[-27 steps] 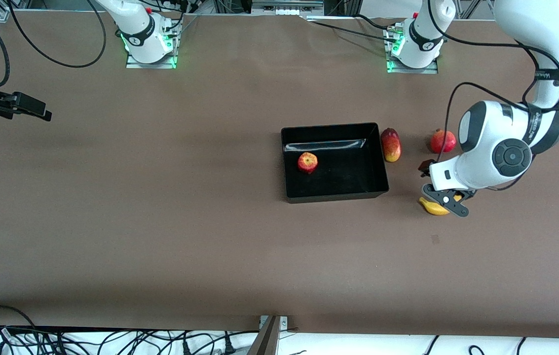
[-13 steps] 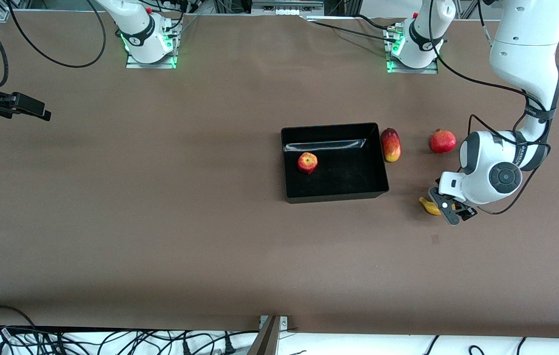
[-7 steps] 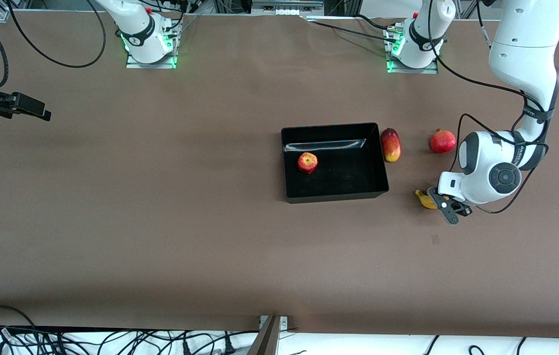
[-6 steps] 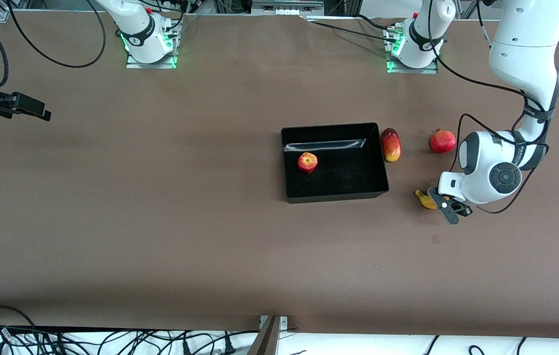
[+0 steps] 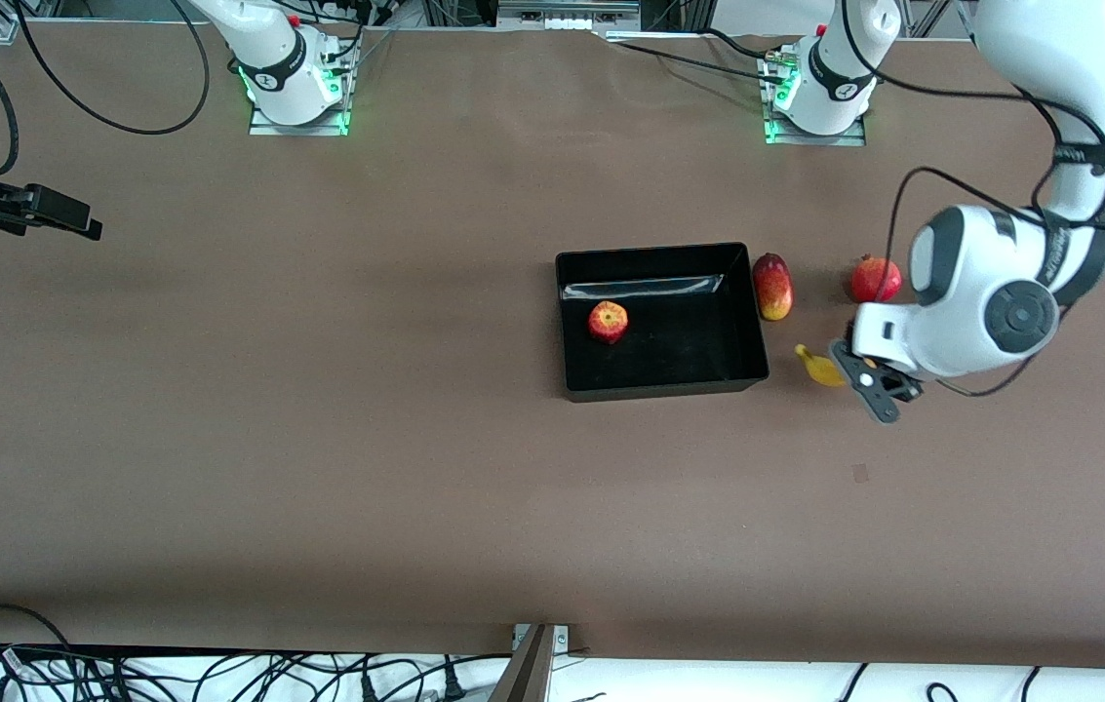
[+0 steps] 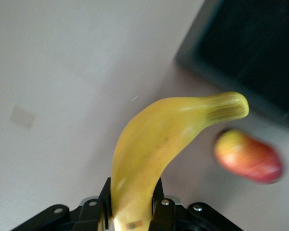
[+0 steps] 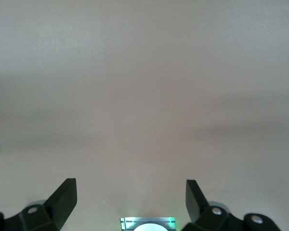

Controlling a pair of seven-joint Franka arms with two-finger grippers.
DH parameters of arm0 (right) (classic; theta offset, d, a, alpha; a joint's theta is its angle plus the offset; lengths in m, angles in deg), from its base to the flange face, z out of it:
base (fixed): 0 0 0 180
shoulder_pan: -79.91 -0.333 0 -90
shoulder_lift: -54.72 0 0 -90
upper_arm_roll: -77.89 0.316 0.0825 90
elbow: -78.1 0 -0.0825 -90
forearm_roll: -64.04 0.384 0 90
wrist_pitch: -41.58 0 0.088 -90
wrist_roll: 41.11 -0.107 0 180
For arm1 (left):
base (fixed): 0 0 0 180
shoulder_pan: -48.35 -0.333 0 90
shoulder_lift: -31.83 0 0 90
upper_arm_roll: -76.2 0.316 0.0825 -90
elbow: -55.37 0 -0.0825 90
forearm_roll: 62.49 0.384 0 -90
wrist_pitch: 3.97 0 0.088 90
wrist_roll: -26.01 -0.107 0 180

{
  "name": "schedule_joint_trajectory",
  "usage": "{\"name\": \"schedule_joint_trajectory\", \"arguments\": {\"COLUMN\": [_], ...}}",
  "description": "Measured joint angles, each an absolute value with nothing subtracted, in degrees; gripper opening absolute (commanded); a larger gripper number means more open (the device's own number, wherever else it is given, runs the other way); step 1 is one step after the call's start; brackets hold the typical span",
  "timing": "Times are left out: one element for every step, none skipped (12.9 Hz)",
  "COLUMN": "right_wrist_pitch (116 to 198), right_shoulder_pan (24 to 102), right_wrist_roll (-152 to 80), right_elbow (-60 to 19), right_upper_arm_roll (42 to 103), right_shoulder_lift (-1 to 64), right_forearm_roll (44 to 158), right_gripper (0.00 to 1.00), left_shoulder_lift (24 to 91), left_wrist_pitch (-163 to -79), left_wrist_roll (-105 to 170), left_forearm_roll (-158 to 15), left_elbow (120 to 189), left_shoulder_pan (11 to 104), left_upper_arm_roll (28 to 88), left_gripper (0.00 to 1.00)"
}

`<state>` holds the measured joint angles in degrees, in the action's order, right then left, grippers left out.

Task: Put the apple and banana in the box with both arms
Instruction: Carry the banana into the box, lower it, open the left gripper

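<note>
My left gripper (image 5: 854, 375) is shut on the banana (image 5: 817, 367) and holds it above the table, beside the box's end toward the left arm. In the left wrist view the yellow banana (image 6: 159, 134) sticks out from between the gripper's (image 6: 131, 192) fingers, with the box's corner (image 6: 250, 53) past its tip. The apple (image 5: 608, 321) lies inside the black box (image 5: 654, 251). My right gripper (image 5: 64, 216) waits open and empty at the right arm's end of the table; its wrist view shows the spread gripper (image 7: 131, 185) over bare table.
An elongated red-and-yellow fruit (image 5: 772, 286) lies against the box's outer wall toward the left arm; it also shows in the left wrist view (image 6: 248, 156). A round red fruit with a crown tip (image 5: 874, 279) sits beside it, partly under the left arm.
My left gripper has lifted the banana off the table and carried it toward the box. The right arm and the apple have not moved.
</note>
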<state>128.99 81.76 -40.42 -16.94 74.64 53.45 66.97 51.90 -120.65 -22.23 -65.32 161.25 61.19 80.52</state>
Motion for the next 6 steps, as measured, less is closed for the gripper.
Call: {"name": "schedule_joint_trajectory", "arguments": {"right_wrist_pitch": [129.0, 129.0, 129.0, 129.0, 129.0, 129.0], "right_shoulder_pan": [81.8, 81.8, 81.8, 81.8, 81.8, 81.8], "right_wrist_roll": [-40.4, -40.4, -40.4, -40.4, -40.4, -40.4], "right_elbow": [-16.9, -16.9, -16.9, -16.9, -16.9, -16.9], "right_upper_arm_roll": [74.6, 74.6, 74.6, 74.6, 74.6, 74.6], "right_shoulder_lift": [53.4, 53.4, 53.4, 53.4, 53.4, 53.4], "right_forearm_roll": [67.0, 67.0, 67.0, 67.0, 67.0, 67.0], "right_gripper": [1.00, 1.00, 1.00, 1.00, 1.00, 1.00], "left_shoulder_lift": [50.5, 49.7, 49.7, 49.9, 50.2, 50.9], "left_wrist_pitch": [-119.5, -119.0, -118.9, -119.0, -119.4, -120.2], "left_wrist_roll": [-17.8, -13.4, -9.3, -5.3, -1.4, 1.4], "left_forearm_roll": [-65.8, -66.7, -67.8, -68.3, -68.3, -68.3], "left_elbow": [161.3, 161.5, 161.7, 162.0, 162.3, 162.5], "left_shoulder_pan": [64.5, 67.9, 71.2, 74.0, 76.2, 77.8], "left_upper_arm_roll": [80.4, 80.2, 80.1, 79.7, 79.2, 78.8], "left_gripper": [0.00, 0.00, 0.00, 0.00, 0.00, 0.00]}}
